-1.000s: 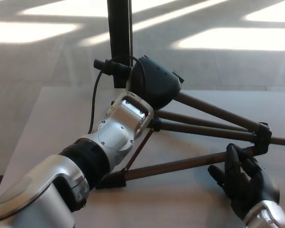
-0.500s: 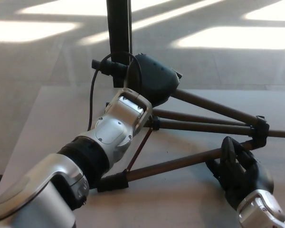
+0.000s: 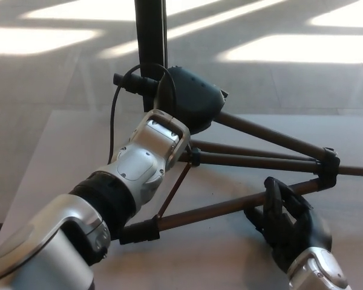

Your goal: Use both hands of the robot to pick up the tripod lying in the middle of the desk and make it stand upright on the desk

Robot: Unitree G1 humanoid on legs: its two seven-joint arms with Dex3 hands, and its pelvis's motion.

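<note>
The tripod (image 3: pixel 260 162) lies on the grey desk (image 3: pixel 54 157), its three dark legs drawing together toward the right. My left hand (image 3: pixel 193 99) shows its rounded black back and sits over the tripod's hub, shut on it; its fingers are hidden underneath. The lowest leg (image 3: pixel 218 208) runs from a black collar (image 3: pixel 139 231) at lower left toward a clamp (image 3: pixel 328 166) at the right. My right hand (image 3: pixel 287 220) is at this leg from below, open, with fingers (image 3: pixel 273 192) hooked over the leg and the thumb under it.
A black upright pole (image 3: pixel 150 36) stands just behind the tripod's hub, with a side knob (image 3: pixel 130 81) and a black cable (image 3: pixel 114 127) looping down. The desk's far edge runs behind it, with sunlit floor beyond. My left forearm (image 3: pixel 127 181) covers the desk's near left.
My right hand has moved left and up from beside the lowest leg until its fingers lie over it. The left hand and the tripod's hub shifted slightly left.
</note>
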